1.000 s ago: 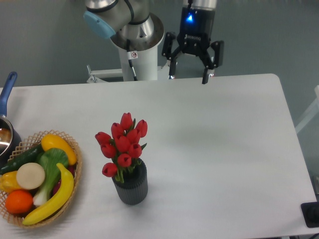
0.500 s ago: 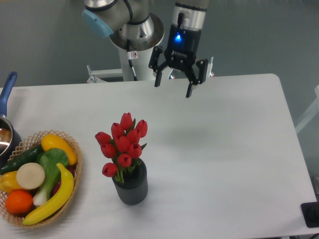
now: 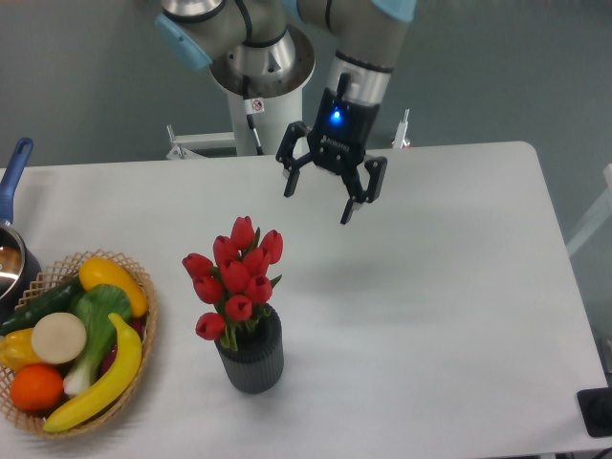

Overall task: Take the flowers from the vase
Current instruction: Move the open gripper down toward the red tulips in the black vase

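Above the white table (image 3: 430, 287) your gripper (image 3: 318, 204) hangs in the air with its two fingers (image 3: 350, 207) spread wide, holding nothing. A blue light glows on its black body. You can see the red tulips (image 3: 236, 277) down and to the left of it, well apart from the fingers. The tulips stand upright in the small dark grey ribbed vase (image 3: 251, 354). Far on the left sits a wicker basket (image 3: 145, 287) with a banana (image 3: 103, 378), an orange (image 3: 38, 386) and other fruit and vegetables. A blue-handled pot (image 3: 11, 206) peeks in at the left edge.
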